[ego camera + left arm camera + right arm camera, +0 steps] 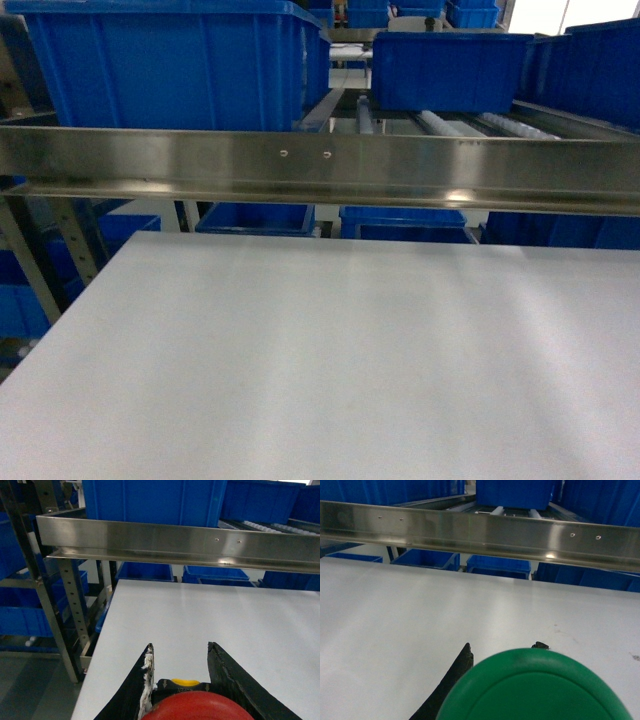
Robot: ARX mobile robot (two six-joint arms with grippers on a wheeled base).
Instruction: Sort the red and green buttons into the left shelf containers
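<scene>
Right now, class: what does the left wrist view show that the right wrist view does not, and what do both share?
Only the left wrist view: the left hand shut on a red domed push-button, and a perforated steel upright. Only the right wrist view: the right hand holding a green domed push-button. Both: the white table, steel shelf rail and blue plastic bins.

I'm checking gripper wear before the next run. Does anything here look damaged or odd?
Yes: the left gripper, holding the red button, has a frayed, whitish edge on its left finger, as if the padding is torn. The right gripper's fingers are mostly hidden behind the green button.
</scene>
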